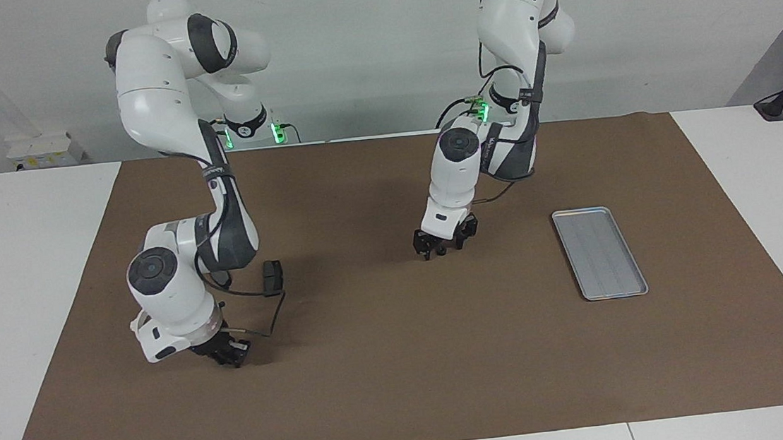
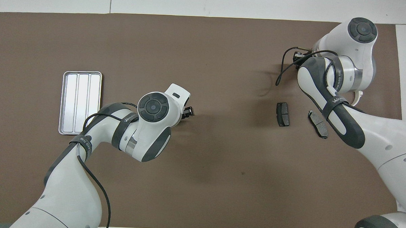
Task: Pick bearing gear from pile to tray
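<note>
Pile: I see two dark grey brake pads on the brown mat (image 2: 200, 181), toward my right arm's end of the table. One brake pad (image 2: 283, 114) lies flat and clear of my arm; in the facing view it shows at (image 1: 272, 276). The second brake pad (image 2: 317, 124) lies just beside it, next to my right forearm in the overhead view. No bearing gear can be made out among them.

Tray (image 1: 599, 252): silver-grey, ribbed floor, nothing in it. It sits toward my left arm's end, well apart from the pads; overhead it shows at (image 2: 80, 103).

Right gripper (image 1: 227, 353): low at the mat, farther from my bases than the pads. My wrist hides the fingertips, so I cannot tell whether the fingers are apart or together, or whether they hold anything.

Left gripper (image 1: 441, 247): hangs close over bare mat near the table's middle, between pads and tray, fingers apart, nothing between them.

Writing: a band on each forearm carries lettering, too small to read with certainty.
</note>
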Robot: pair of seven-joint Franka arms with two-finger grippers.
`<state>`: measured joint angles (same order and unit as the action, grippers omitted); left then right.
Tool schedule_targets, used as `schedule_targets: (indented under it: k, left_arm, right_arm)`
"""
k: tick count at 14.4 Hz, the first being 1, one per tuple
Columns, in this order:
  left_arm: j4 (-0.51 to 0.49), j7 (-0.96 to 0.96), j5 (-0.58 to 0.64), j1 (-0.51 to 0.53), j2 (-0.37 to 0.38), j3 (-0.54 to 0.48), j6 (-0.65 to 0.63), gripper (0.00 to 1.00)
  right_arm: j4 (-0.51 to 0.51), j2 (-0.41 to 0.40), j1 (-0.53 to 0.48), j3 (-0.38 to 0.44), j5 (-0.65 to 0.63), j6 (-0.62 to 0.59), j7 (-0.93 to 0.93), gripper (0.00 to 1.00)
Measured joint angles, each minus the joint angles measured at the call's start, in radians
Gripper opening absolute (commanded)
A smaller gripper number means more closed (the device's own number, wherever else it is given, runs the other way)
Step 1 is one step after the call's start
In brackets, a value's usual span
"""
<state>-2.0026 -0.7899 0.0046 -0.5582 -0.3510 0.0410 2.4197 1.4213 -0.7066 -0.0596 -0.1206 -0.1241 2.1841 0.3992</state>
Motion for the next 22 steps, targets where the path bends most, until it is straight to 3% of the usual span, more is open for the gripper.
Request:
schedule_targets:
  k: [1,4,6,10,13,18,22]
  left_arm:
    - [0.000,-0.001,0.000,-0.003,0.001,0.000,0.000,0.73]
    - [0.000,-0.001,0.000,-0.009,0.003,0.000,0.000,0.31]
    - [0.000,-0.001,0.000,-0.009,0.011,-0.003,-0.001,0.03]
    - [0.001,0.000,0.000,-0.009,0.013,-0.006,0.000,0.00]
    - [0.021,0.062,0.000,0.019,0.023,-0.024,-0.023,0.00]
    - [0.122,0.498,0.007,0.324,0.171,-0.050,-0.358,0.00]
    - [0.120,0.859,0.004,0.604,0.224,-0.056,-0.412,0.00]
  right_arm:
    - [-0.007,0.000,0.000,0.000,0.000,-0.028,0.000,0.00]
    - [-0.073,0.015,0.001,-0.002,-0.002,-0.200,-0.029,0.00]
    - [-0.113,0.073,0.006,-0.013,-0.002,-0.329,-0.039,0.00]
    - [-0.129,0.222,0.068,-0.026,-0.001,-0.525,-0.036,0.00]
    - [-0.132,0.291,0.119,-0.035,0.039,-0.607,0.100,0.00]
    - [-0.133,0.311,0.248,-0.052,0.102,-0.636,0.552,0.00]
    - [-0.128,0.290,0.420,-0.057,0.113,-0.504,0.877,0.00]
